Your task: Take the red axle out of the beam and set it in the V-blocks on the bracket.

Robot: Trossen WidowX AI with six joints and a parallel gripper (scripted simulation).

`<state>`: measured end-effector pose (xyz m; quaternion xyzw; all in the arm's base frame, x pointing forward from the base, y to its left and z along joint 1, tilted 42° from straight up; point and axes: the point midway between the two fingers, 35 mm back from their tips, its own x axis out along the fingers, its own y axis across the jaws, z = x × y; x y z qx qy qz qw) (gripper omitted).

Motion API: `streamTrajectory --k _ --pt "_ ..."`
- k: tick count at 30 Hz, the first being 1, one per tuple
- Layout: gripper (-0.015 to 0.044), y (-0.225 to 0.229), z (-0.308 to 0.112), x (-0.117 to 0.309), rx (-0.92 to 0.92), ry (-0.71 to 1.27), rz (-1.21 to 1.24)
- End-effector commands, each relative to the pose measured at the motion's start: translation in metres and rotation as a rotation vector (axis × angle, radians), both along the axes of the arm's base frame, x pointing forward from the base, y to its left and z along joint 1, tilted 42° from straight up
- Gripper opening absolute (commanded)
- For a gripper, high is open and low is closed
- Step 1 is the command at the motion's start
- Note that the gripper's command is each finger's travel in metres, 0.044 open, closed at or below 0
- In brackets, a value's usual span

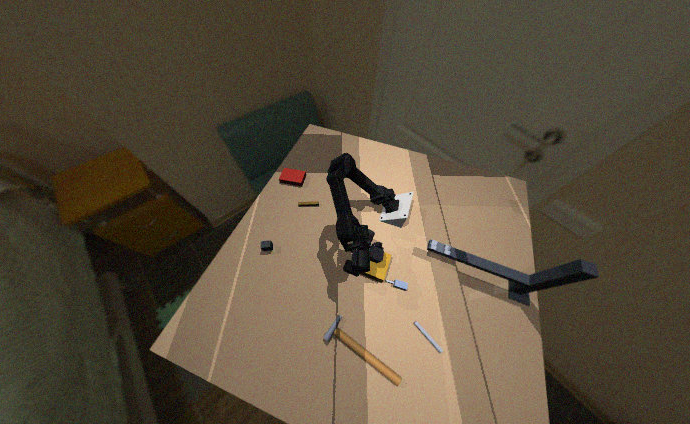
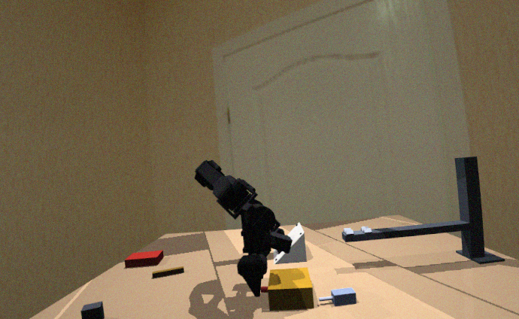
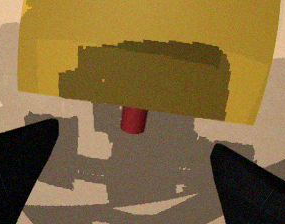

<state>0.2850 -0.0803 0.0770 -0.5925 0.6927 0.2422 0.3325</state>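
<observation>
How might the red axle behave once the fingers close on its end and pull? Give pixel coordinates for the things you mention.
The red cylindrical axle [image 2: 264, 290] [image 3: 133, 120] looks stiff, being straight and solid. Its rounded side may turn or slip between flat pads. Only a short stub shows outside the yellow block-shaped beam [image 2: 289, 295] [image 3: 153, 70], so the grip could be shallow.

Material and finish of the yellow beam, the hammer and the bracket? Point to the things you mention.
Yellow beam [image 1: 383, 270] [image 2: 290, 298] [image 3: 158, 25]: painted wood or plastic, matte; flat even colour. Hammer [image 1: 368, 356]: handle likely wood, warm tan; head probably metal, blue-grey. Bracket [image 1: 495, 269] [image 2: 470, 198]: dark, perhaps painted metal; plain slate faces, no grain visible.
</observation>
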Motion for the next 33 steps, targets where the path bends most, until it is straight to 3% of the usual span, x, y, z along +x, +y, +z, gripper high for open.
streamTrajectory --k 1,15,30,33 --pt "0.0440 -0.0050 -0.0065 -0.0032 -0.004 0.011 0.003" --pt "0.0440 -0.0086 -0.0103 -0.0042 -0.005 0.011 0.003" --pt "0.0046 -0.0080 -0.0090 -0.0030 -0.002 0.004 -0.001" --pt "0.0026 -0.0080 -0.0090 -0.0030 -0.002 0.004 -0.001"
